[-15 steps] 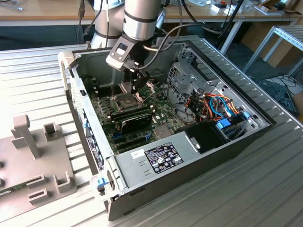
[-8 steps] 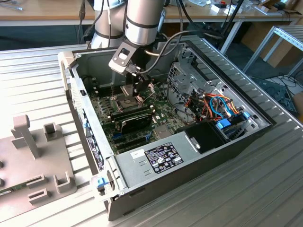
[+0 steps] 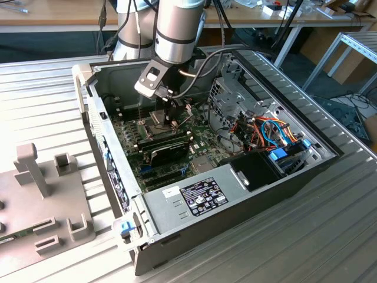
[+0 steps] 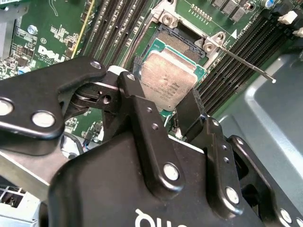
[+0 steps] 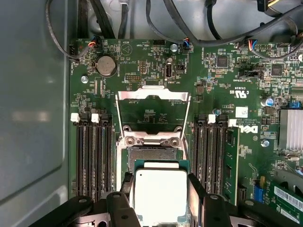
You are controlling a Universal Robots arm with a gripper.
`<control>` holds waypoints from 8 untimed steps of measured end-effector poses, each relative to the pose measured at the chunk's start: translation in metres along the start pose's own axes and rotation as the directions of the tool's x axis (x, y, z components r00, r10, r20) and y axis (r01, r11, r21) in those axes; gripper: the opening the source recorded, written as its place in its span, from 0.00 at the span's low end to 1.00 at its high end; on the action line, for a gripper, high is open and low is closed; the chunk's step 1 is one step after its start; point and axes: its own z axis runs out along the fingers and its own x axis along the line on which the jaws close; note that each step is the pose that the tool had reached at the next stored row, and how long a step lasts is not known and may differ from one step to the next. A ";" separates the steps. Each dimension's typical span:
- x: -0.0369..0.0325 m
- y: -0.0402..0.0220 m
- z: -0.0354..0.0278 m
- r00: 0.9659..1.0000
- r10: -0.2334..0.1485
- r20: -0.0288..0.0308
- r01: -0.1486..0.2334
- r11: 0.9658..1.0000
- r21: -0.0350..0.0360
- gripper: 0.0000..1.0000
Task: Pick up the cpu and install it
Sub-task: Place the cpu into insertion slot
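cpu (image 5: 161, 196) being squeezed on two sides by the gripper (image 5: 160, 183), fingers (image 5: 195, 187) being pressed tight on it, being held just above the open socket (image 5: 151, 153), lid (image 5: 152, 93) being tipped up at the socket's edge, slots (image 5: 94, 156) beside the socket

An open computer case (image 3: 235, 215) is seen lying on the tabletop (image 3: 330, 236), with a holder block (image 3: 29, 206) set beside it at the exterior view's left. Inside, the motherboard (image 3: 126, 138) is laid on the case floor. A power supply (image 3: 194, 197) is mounted at the end nearest the camera, and cables (image 3: 271, 132) are packed in at the exterior view's right. In the first wrist view, the socket (image 5: 151, 153) is flanked by memory slots (image 5: 97, 156). The cpu (image 5: 161, 194) is held between the jaws just over the socket, and the hinged frame (image 5: 153, 94) is folded back beyond it.
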 end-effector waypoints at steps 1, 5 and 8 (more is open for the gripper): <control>0.0000 0.0000 0.0000 1.000 0.000 0.000 0.000 1.000 0.000 0.55; 0.0035 -0.0009 0.0051 1.000 0.000 0.000 0.000 1.000 0.000 0.55; 0.0067 -0.0017 0.0156 1.000 0.000 0.000 0.000 1.000 0.000 0.55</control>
